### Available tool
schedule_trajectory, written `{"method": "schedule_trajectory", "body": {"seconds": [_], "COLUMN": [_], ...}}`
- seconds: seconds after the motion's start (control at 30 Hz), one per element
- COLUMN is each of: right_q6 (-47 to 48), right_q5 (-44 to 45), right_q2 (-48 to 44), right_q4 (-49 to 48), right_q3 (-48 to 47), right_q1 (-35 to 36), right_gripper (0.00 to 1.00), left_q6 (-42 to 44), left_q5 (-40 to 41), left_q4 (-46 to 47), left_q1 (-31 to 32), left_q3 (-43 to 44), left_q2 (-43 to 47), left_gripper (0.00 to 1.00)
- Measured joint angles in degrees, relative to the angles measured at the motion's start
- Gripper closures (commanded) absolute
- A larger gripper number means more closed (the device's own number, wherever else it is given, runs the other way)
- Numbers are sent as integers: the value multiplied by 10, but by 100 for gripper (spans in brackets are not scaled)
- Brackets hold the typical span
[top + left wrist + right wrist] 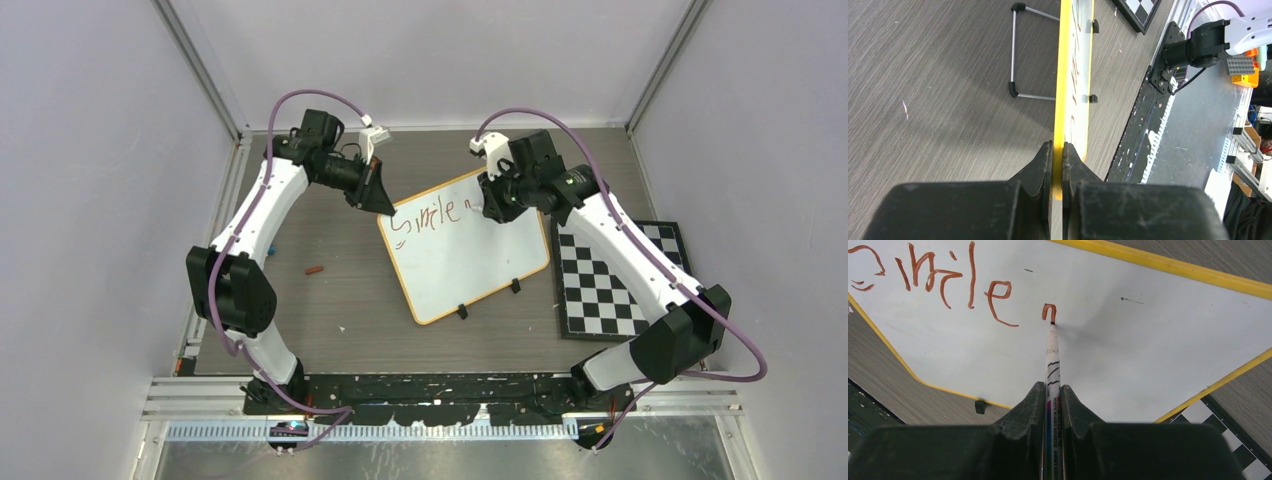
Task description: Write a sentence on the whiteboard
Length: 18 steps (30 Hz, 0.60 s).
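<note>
Right wrist view: whiteboard [1128, 355] reads "Smile"; marker [1052, 365] labelled "WHITE BOARD MARKER".

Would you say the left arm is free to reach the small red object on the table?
Probably not yet: the left tool is clamped on the rim of the whiteboard and must let go first; otherwise nothing blocks the red object.

Left arm [262, 195], right arm [625, 235] bent at elbow, reaching forward and inward. Left pincer [1058, 148] clamped on whiteboard [1063, 75] rim. Right pincer [1050, 390] closed around marker [1052, 352].
</note>
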<state>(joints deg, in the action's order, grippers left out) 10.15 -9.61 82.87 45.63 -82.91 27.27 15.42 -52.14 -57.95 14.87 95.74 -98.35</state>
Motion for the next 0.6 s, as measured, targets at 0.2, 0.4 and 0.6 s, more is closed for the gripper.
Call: {"method": "schedule_trajectory", "body": {"seconds": [0.2,0.4,0.6], "right_q6": [0,0,0], "right_q5": [1,6,13], "right_q2": [0,4,13], "right_q4": [1,1,2], "right_q3": [1,-12,-31], "right_q1": [0,0,0], "right_gripper": [100,100,100], "left_q6": [0,1,0], "left_q5": [0,-1,-1], "left_q4": [0,0,0], "left_q1": [0,0,0], "left_q3": [0,-1,-2], "left_q2": [0,0,0], "left_gripper": [100,100,100]}}
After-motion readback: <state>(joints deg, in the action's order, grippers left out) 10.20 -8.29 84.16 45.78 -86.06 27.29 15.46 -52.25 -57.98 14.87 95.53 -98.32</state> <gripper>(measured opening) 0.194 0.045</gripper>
